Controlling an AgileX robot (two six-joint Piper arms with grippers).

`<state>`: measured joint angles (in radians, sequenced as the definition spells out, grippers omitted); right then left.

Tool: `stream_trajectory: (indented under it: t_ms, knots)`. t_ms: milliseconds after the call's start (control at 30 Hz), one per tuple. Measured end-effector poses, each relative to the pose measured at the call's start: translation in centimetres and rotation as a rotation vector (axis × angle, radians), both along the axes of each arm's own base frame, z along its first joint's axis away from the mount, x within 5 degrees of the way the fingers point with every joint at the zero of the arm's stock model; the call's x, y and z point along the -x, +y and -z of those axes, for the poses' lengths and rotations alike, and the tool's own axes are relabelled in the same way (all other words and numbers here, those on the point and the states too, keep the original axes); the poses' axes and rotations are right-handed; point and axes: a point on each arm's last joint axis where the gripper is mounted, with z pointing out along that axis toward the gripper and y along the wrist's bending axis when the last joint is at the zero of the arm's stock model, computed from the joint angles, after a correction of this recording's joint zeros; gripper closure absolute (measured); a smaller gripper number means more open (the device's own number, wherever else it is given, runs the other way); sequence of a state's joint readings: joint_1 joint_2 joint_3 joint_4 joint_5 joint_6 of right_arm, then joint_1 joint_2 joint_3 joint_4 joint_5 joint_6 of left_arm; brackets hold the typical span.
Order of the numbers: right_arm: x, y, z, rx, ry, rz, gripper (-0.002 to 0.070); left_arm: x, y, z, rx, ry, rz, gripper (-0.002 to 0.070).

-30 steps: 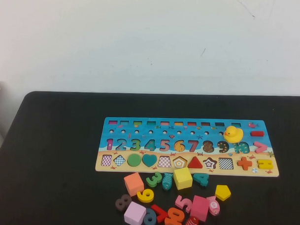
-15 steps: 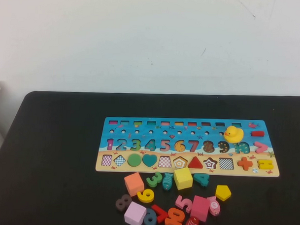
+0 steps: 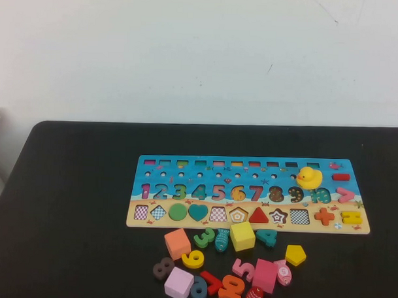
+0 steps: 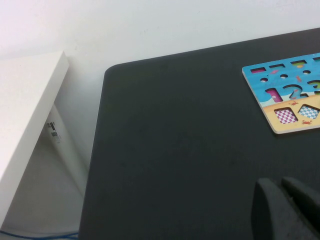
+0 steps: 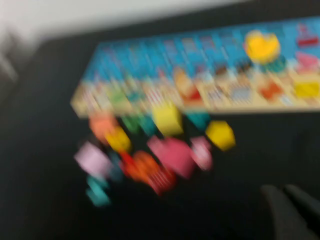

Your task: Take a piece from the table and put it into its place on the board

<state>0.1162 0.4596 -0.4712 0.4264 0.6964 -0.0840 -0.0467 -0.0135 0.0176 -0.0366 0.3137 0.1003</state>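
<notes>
Likely light and rigid, the yellow pentagon (image 3: 296, 255) near the board (image 3: 251, 165) suits a pinch across flat sides. Left gripper (image 4: 287, 207) hovers off the board's end and right gripper (image 5: 292, 210) above the pieces; both are closed.

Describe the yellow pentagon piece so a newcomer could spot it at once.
Start at the puzzle board on the black table, then look to the heap of loose pieces on the table in front of it. The yellow pentagon lies at the heap's right end, flatter than the yellow cube and five-sided. Neither gripper appears in the high view.
</notes>
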Motion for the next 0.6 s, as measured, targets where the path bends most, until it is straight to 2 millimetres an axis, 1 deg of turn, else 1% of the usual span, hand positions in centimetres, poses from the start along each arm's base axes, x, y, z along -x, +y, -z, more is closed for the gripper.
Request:
stream_trajectory:
  t_ms: [100,200,300,433,500,600]
  knots:
    - [-2.1,0.1,-2.1,0.163,0.109,-0.097,0.0658,0.0,0.0,0.0,0.000,0.000,0.000,0.0676]
    - [-4.9,0.4,-3.6,0.233,0.205,-0.171,0.0657,0.0,0.0,0.0,0.000,0.000,0.000,0.0676]
    - [-7.7,0.8,-4.1,0.259,0.270,-0.218,0.0657,0.0,0.0,0.0,0.000,0.000,0.000,0.0676]
    - [-11.1,1.6,-4.2,0.281,0.322,-0.275,0.0657,0.0,0.0,0.0,0.000,0.000,0.000,0.0676]
    - [-12.7,2.6,-4.2,0.308,0.343,-0.326,0.0657,0.0,0.0,0.0,0.000,0.000,0.000,0.0676]
    - [-14.3,4.2,-4.0,0.390,0.368,-0.382,0.0657,0.0,0.0,0.0,0.000,0.000,0.000,0.0676]
